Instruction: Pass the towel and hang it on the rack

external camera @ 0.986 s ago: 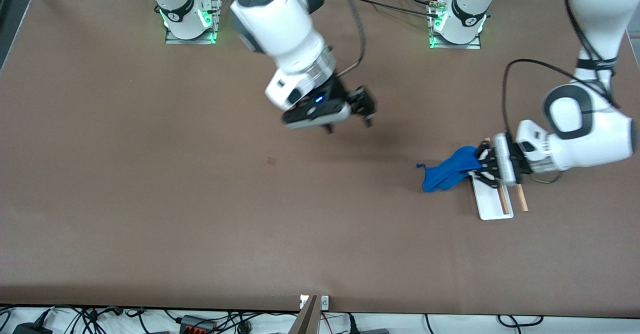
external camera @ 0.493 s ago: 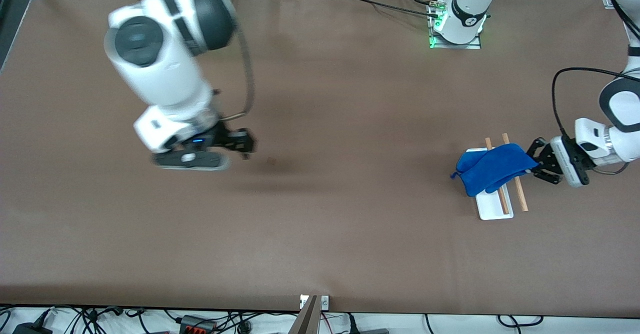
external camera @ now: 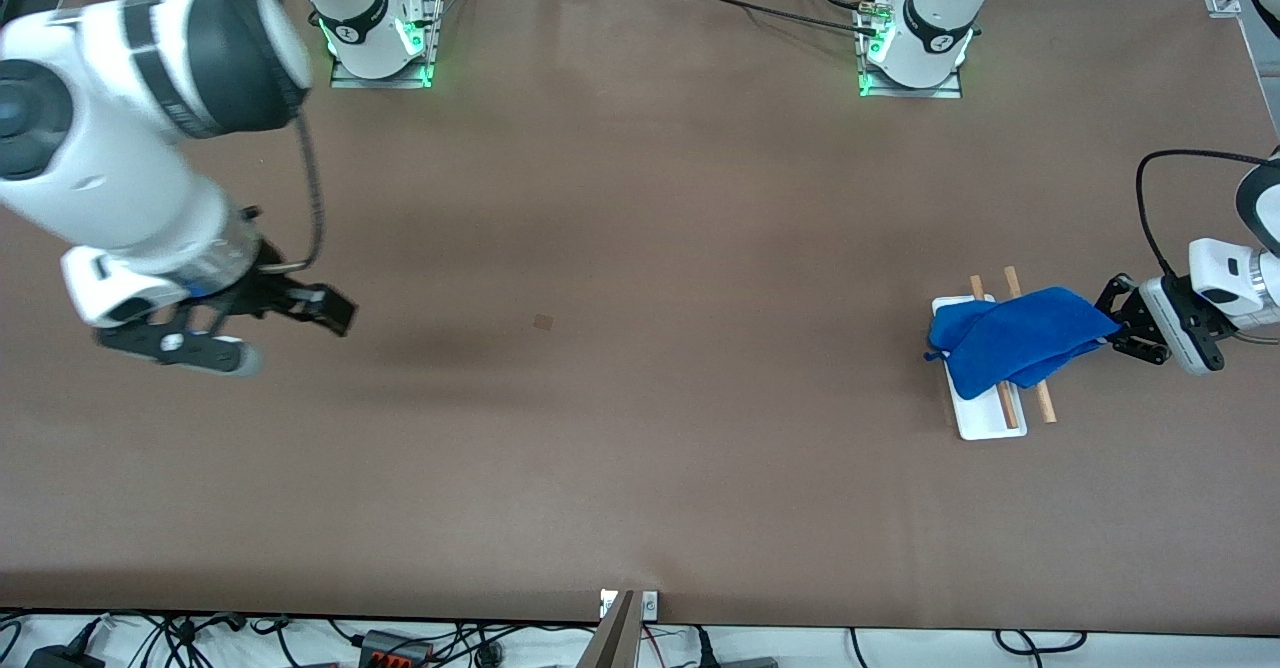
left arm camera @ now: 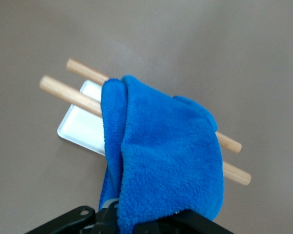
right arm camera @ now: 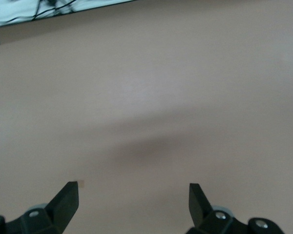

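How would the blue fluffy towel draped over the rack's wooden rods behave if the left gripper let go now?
The blue fluffy towel looks floppy: it folds and sags over both wooden rods. Probably light, since the small rack stands upright. Its plush pile likely grips the rods once the left gripper releases.

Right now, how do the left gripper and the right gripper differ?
The left gripper is shut on the towel, which drapes over the rack; the right gripper has its jaws open and holds nothing. The left gripper sits beside the rack at its arm's end of the table; the right gripper hangs over bare table at the right arm's end. Both have black fingers.
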Tool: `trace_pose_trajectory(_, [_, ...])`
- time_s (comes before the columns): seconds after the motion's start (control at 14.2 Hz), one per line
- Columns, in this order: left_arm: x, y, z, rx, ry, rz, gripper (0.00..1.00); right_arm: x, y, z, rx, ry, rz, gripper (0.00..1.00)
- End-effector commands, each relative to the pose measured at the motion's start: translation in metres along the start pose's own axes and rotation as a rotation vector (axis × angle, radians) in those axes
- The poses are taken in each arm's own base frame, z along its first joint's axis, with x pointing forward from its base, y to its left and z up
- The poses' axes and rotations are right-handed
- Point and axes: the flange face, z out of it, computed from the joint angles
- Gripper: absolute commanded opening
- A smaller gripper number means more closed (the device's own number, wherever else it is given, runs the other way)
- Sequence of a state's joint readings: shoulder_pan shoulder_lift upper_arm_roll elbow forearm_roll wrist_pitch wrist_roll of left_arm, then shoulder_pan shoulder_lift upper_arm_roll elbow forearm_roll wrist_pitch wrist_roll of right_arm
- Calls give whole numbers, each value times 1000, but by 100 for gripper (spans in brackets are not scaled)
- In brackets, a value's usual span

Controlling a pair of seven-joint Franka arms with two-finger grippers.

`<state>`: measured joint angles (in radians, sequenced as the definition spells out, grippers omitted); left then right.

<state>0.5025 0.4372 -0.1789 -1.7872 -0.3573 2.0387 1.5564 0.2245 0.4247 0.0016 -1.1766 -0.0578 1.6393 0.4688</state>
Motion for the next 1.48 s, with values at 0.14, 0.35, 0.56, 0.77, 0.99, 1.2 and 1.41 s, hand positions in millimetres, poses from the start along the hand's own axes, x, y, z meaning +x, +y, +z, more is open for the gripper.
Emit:
trace_pose_trajectory(0.14, [-11, -13, 24, -38, 1, -25, 13, 22, 102, -23, 4, 7, -78, 100])
trace_pose_trajectory(0.35, [-13, -13, 24, -40, 5, -36, 100, 24, 163, -36, -1, 16, -169, 100])
trace_pose_trajectory(0.56, [-8, -20, -1, -18, 11, -28, 100, 16, 189, -47, -5, 22, -212, 100])
trace_pose_trajectory(0.77, [11, -24, -31, -43, 13, -4, 100, 9, 194, -44, -15, -31, -201, 100])
trace_pose_trajectory(0.99, [8, -22, -34, -60, 11, -16, 100, 1, 191, -42, -16, -46, -207, 100])
trace_pose_trajectory(1.2, [5, -22, -33, -62, 12, -18, 100, -4, 185, -40, -18, -47, -219, 100])
trace_pose_trajectory(1.41, [9, -22, -41, -50, 12, -28, 100, -4, 179, -42, -21, -34, -224, 100])
